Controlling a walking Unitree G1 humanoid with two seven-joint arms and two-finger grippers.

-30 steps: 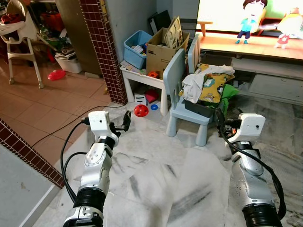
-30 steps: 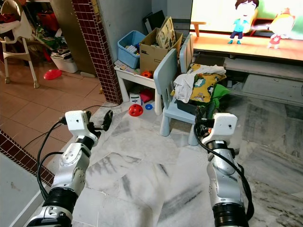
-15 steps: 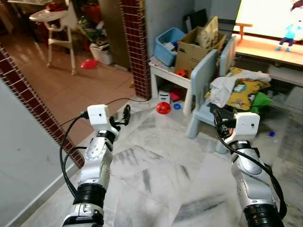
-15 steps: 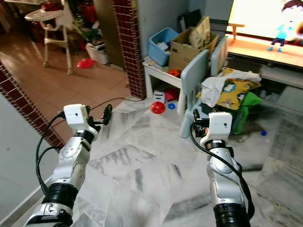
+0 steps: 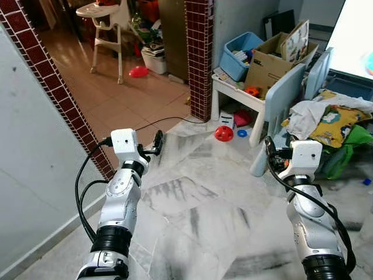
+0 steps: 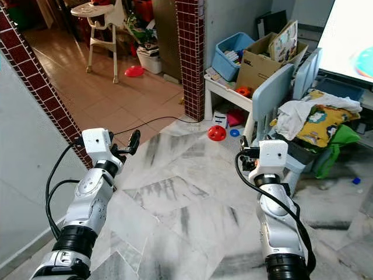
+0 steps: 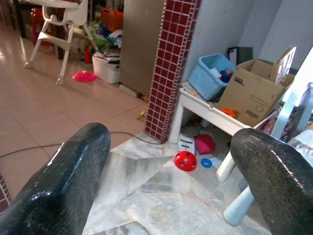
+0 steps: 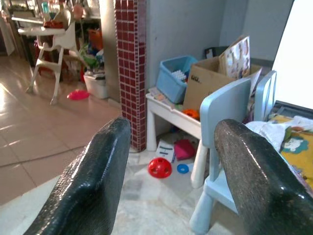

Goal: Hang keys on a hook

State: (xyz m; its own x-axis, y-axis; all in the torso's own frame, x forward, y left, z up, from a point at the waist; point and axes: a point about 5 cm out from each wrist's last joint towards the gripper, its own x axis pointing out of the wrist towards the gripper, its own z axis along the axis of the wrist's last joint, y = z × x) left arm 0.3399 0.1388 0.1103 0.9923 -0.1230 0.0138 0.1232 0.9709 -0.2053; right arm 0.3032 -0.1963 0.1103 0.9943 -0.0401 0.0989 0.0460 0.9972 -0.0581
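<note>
I hold both arms out over the marble floor (image 5: 198,204), my left gripper (image 7: 171,181) and right gripper (image 8: 168,183) each with fingers spread and nothing between them. I cannot make out keys or a hook anywhere. Ahead stand one red brick pillar (image 5: 200,52), one white low table (image 5: 236,96), two pale blue chairs (image 5: 280,108) and one red ball (image 5: 223,133). The clothes pile (image 5: 335,122) is cut off at the edge.

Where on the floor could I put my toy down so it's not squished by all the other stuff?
The marble floor between the two arms is bare, right up to the brick pillar. The tiled floor past the black cable is open too. It is crowded beside the white table, with the red ball, the blue chair and the clothes pile.
</note>
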